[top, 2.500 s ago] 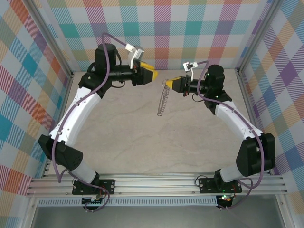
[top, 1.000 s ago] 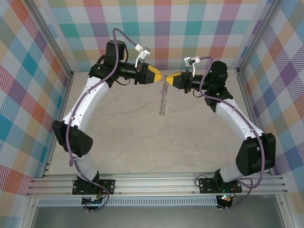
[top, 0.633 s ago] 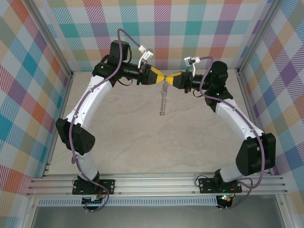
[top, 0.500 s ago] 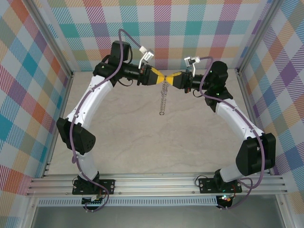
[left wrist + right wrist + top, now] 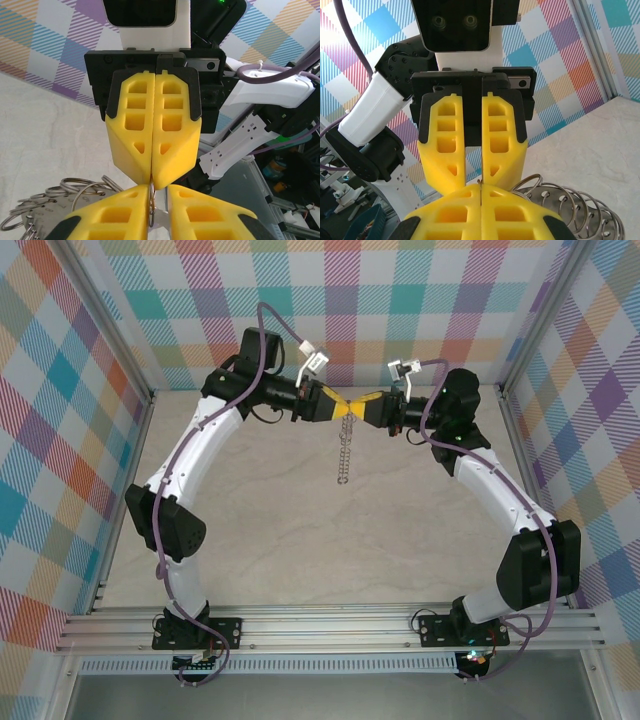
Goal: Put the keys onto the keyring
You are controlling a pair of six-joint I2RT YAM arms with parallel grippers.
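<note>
Clamping keyring [image 5: 559, 204], right hand [image 5: 481, 189] fully closed.

Robot arms: two, the left arm [image 5: 190, 455] and the right arm [image 5: 495, 490].
Grippers: two, the left gripper [image 5: 345, 409] and the right gripper [image 5: 354, 408].
Yellow fingers [image 5: 132, 125]: four, a pair on each gripper.
Keyring [image 5: 344, 452]: one flat grey metal strip.
Wire loops [image 5: 565, 205] on the strip: many, too overlapped to count.
Purple cables [image 5: 260, 73]: two, one along each arm.
Table [image 5: 300, 540]: one.
Checked walls [image 5: 400, 300]: three.
</note>
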